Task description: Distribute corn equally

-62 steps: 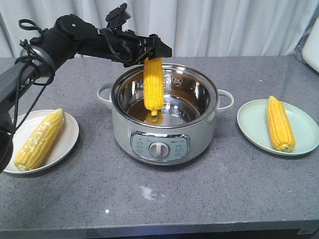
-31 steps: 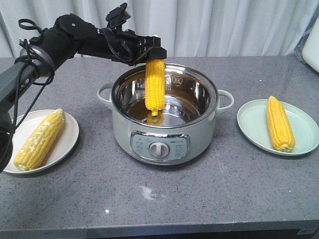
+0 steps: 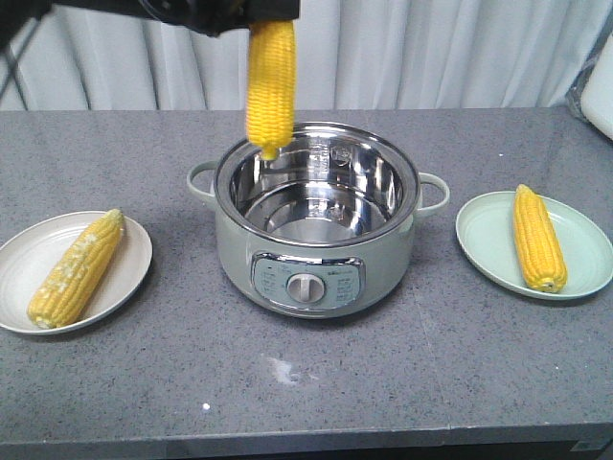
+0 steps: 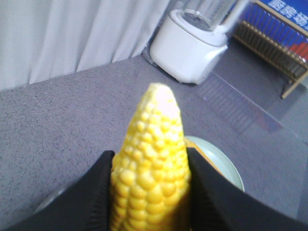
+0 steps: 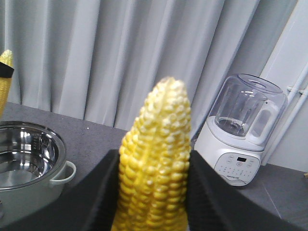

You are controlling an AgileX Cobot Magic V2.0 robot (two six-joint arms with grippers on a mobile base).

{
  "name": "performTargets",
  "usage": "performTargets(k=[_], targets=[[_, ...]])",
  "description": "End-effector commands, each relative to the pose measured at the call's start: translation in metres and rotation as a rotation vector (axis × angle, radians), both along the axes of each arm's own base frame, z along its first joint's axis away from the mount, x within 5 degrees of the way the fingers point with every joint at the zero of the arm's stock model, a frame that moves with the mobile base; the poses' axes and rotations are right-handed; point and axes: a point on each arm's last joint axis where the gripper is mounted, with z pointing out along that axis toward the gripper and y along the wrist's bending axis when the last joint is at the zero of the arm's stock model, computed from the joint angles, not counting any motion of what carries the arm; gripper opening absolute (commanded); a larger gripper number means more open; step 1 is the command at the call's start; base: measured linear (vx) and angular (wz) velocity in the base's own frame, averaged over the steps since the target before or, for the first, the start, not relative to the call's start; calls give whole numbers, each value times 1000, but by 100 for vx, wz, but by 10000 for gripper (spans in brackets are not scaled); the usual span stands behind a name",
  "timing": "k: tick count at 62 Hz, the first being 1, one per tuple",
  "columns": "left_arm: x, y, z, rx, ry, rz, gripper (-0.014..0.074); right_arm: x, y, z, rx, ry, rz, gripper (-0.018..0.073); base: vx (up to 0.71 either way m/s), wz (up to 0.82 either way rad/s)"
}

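A cob of corn (image 3: 270,81) hangs tip down above the left rim of the electric pot (image 3: 316,259), whose steel bowl holds nothing. My left gripper (image 3: 271,13) is shut on its top end at the frame's upper edge. In the left wrist view the black fingers (image 4: 91,192) press both sides of that corn (image 4: 156,115). My right gripper (image 5: 153,161) is shut on another corn (image 5: 156,120), out of the front view. One corn (image 3: 77,268) lies on the white plate (image 3: 29,251) at left. Another corn (image 3: 538,238) lies on the green plate (image 3: 479,235) at right.
The pot (image 5: 29,144) stands mid-table with a handle on each side. A white blender (image 5: 238,144) stands on the table's far right. Curtains hang behind the table. The table's front edge runs along the bottom of the front view.
My left gripper has lifted the corn up out of the pot and a little to the left. The arm has risen almost out of the front view.
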Motion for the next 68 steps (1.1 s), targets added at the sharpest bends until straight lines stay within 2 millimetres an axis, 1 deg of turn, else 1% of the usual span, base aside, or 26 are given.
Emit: performTargets(k=[1, 7, 13, 20, 27, 39, 50, 55, 68], targets=[[-50, 14, 61, -14, -120, -34, -8, 15, 3, 10, -7, -58, 0, -4, 0, 0], [-79, 23, 80, 54, -146, -56, -8, 27, 7, 10, 6, -32, 31, -4, 0, 0], [-104, 32, 97, 94, -142, -29, -8, 43, 14, 9, 23, -3, 75, -4, 0, 0], [-124, 43, 107, 139, -117, 32, -8, 62, 21, 11, 45, 8, 123, -4, 0, 0], [-140, 50, 119, 104, -94, 94, -8, 73, 25, 13, 62, -1, 145, -4, 0, 0], [-161, 54, 133, 62, -111, 96, -8, 88, 27, 14, 67, -10, 147, -4, 0, 0], [-174, 57, 141, 39, -124, 98, -8, 98, 28, 12, 68, 13, 145, -4, 0, 0], [-178, 58, 143, 38, -134, 99, -8, 100, 29, 12, 69, 16, 145, -4, 0, 0], [-177, 58, 143, 38, -134, 99, -8, 100, 29, 12, 70, 15, 146, -4, 0, 0]])
